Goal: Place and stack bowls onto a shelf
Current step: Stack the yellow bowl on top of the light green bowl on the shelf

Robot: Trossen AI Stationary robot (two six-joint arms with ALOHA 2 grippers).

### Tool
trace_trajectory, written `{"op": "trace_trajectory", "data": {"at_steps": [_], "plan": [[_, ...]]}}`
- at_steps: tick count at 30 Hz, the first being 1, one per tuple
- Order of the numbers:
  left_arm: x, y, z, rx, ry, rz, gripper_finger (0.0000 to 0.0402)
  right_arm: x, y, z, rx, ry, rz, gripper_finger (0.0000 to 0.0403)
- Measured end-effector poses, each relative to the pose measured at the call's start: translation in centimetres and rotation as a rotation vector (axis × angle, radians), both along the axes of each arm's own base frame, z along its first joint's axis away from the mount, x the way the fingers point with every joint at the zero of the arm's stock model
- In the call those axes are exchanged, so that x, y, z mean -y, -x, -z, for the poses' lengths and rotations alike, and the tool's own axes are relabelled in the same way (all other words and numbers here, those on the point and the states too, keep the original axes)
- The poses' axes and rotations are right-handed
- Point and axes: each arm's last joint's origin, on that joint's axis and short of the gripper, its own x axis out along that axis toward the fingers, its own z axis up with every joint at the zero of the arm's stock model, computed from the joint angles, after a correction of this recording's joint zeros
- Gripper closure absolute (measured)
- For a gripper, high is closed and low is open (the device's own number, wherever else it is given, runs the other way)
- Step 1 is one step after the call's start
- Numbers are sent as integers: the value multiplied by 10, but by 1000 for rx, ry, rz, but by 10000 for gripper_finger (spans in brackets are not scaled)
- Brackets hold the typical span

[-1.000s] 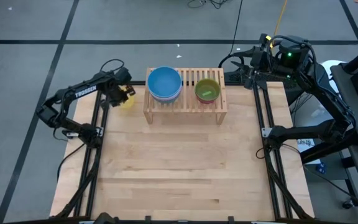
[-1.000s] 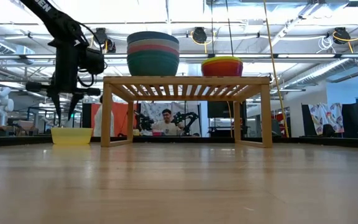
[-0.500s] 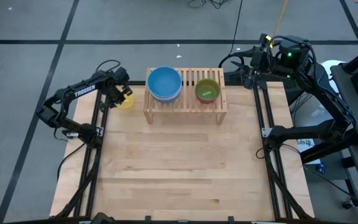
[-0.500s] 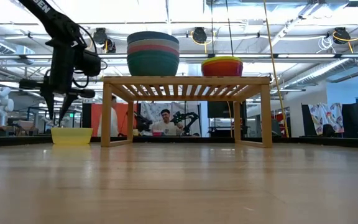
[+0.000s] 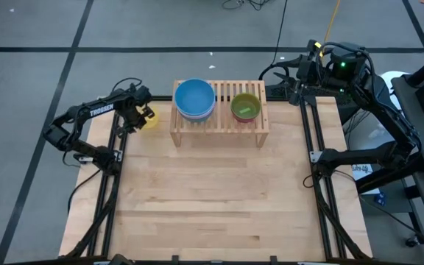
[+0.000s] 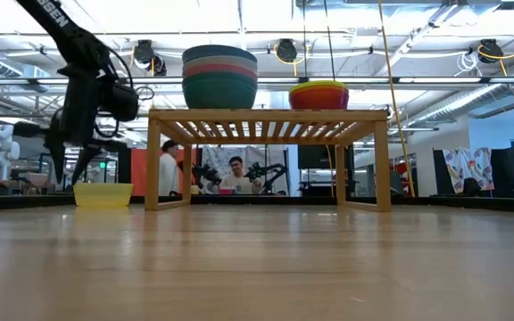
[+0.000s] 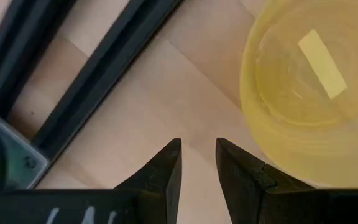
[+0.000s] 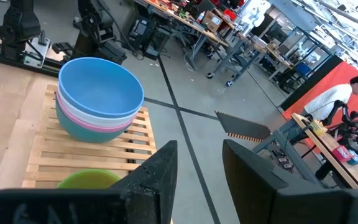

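Note:
A yellow bowl point(image 5: 152, 118) point(image 7: 309, 81) stands upright on its base on the table, left of the shelf point(image 5: 223, 92). My left gripper point(image 7: 197, 149) point(image 6: 71, 169) points down, open, just beside the bowl's rim on its left side, above bare table, touching nothing. On the shelf's slats sit a stack of large bowls with a blue one on top point(image 5: 194, 98) point(image 8: 98, 93) and a smaller stack with a lime green one on top point(image 5: 246, 107). My right gripper point(image 8: 197, 155) waits open, high behind the shelf's right end.
Black frame rails point(image 7: 98, 68) run along the table's left side, close to my left gripper. The wide near half of the wooden table point(image 5: 212, 199) is bare. People and workbenches show in the room beyond the table's far edge.
My left gripper has gone toward the table's left edge and a little down, from above the yellow bowl to beside its left rim, rolling slightly about its own line. It has stayed open. The bowl has not moved.

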Motion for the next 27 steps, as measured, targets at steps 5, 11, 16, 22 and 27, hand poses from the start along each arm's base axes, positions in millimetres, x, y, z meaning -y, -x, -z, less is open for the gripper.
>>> {"op": "trace_trajectory", "data": {"at_steps": [5,11,16,22,27], "plan": [[-1,-2,8,59,-23,40,298,0,0,0,0,0,0,282],[-2,-4,7,84,-24,103,298,0,0,0,0,0,0,282],[-1,-6,7,135,3,179,298,0,0,0,0,0,0,282],[-2,-7,5,164,-9,249,298,0,0,0,0,0,0,282],[-6,-10,-6,239,-130,260,298,0,0,0,-3,7,-2,282]]}}
